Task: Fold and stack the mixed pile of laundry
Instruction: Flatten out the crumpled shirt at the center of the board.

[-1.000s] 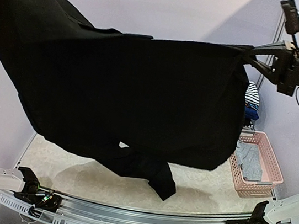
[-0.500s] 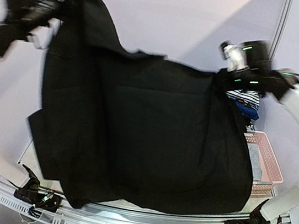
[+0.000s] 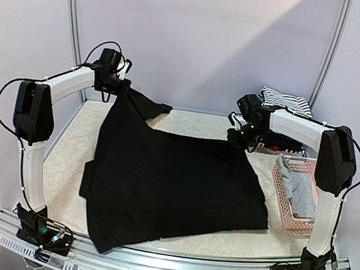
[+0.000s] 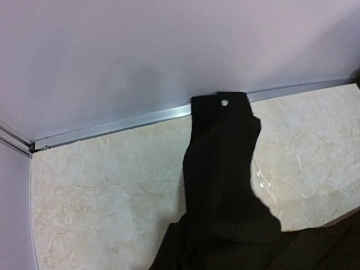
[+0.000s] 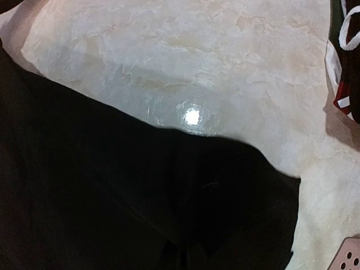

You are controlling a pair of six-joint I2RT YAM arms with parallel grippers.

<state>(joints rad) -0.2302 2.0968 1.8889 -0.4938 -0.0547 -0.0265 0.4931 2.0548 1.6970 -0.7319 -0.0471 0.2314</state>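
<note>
The large plain black garment point(image 3: 172, 188) lies spread over most of the table, its back edge held up. Its far left corner rises to my left gripper point(image 3: 120, 90), which is shut on it. My right gripper point(image 3: 238, 138) is low at the far right corner and shut on that edge. In the left wrist view a strip of the black garment point(image 4: 222, 169) with a small white dot point(image 4: 224, 102) reaches the back wall and hides my fingers. Black cloth point(image 5: 140, 208) fills the lower left of the right wrist view too. A striped garment point(image 3: 285, 99) sits at the back right, and a grey garment point(image 3: 298, 192) lies in the basket.
The pink lattice basket point(image 3: 279, 189) stands at the table's right edge, close to the black garment's right side. A dark item with red and white trim point(image 5: 344, 56) lies just right of my right gripper. Walls close the back and both sides.
Both arms have swung down from high in the air toward the back of the table. The black garment, which hung stretched between them, now lies partly on the table, its back edge still held up.
</note>
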